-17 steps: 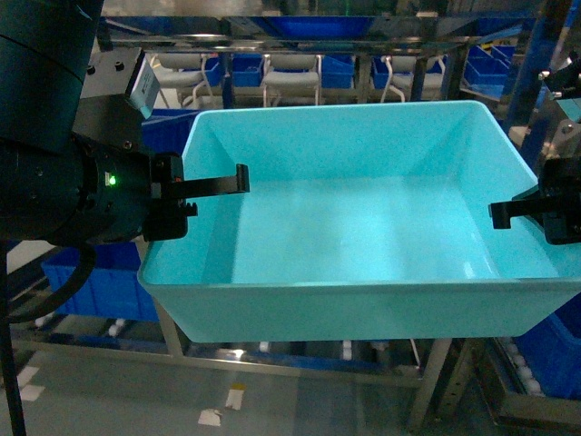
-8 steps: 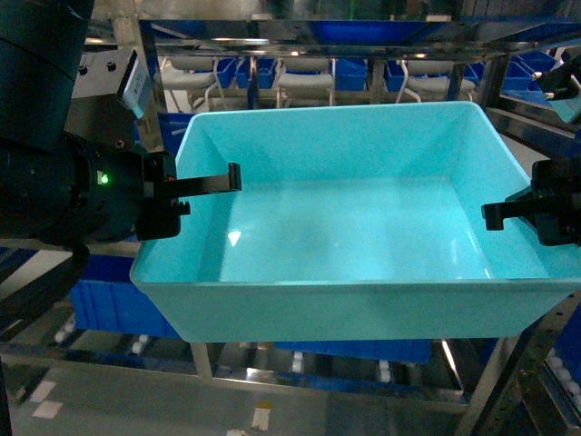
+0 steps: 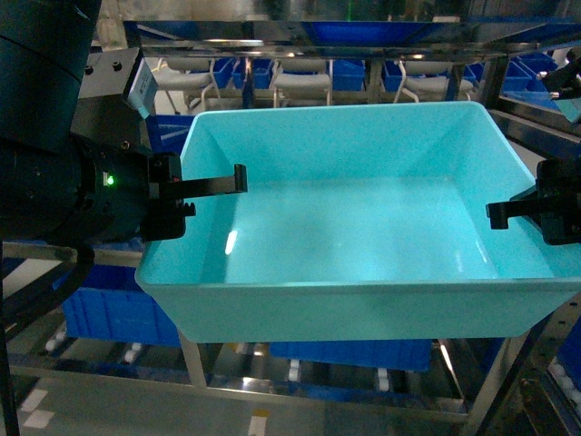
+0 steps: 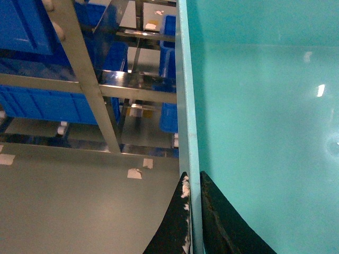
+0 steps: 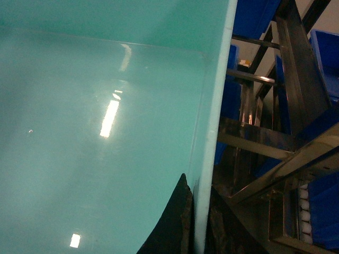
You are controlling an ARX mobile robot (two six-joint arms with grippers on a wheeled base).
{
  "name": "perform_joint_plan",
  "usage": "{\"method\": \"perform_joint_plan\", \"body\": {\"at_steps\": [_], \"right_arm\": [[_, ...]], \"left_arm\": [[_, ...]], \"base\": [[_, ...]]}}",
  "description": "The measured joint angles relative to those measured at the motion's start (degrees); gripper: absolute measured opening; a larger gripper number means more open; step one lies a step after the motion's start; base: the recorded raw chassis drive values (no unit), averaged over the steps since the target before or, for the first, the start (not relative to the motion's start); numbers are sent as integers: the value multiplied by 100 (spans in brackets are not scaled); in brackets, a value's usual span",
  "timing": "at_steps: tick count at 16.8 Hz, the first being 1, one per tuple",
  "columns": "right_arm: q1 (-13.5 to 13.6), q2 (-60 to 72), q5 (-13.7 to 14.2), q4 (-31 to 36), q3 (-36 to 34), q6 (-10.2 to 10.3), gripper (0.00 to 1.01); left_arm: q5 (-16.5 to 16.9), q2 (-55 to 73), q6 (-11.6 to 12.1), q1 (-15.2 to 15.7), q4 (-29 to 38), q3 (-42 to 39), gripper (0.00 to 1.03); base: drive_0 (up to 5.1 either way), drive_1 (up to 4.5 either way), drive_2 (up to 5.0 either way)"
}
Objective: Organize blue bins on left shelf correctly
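A light turquoise blue bin (image 3: 363,236) hangs in the air in the middle of the head view, empty and open-topped. My left gripper (image 3: 231,182) is shut on its left wall. In the left wrist view the two black fingers (image 4: 193,177) straddle the thin rim of the bin (image 4: 265,106). My right gripper (image 3: 499,213) is shut on the right wall, and its fingers (image 5: 198,182) pinch the rim of the bin (image 5: 95,106) from both sides. The left shelf (image 3: 309,41), shiny steel beams and posts, stands right behind and below the bin.
Darker royal-blue tubs (image 3: 109,313) sit on the rack's lower level, and more (image 3: 349,73) on the level behind. A steel post (image 4: 85,69) and cross beams (image 5: 254,137) run close to the bin's sides. Grey floor with tape marks (image 4: 135,173) lies below.
The rack has shifted behind the bin in the head view, so the view has moved relative to it. Both grippers keep the same hold on the bin.
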Motion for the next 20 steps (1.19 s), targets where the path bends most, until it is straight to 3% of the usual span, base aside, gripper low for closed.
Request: {"method": "perform_joint_plan", "body": {"at_steps": [5, 20], "right_arm": [[0, 0, -2, -4, 0, 0, 2], [0, 11, -9, 2, 0, 0, 2]], "left_arm": [[0, 0, 0, 0, -2, 0, 2], [4, 2, 0, 4, 0, 0, 2]], "base": [[0, 256, -256], [0, 0, 0]]}}
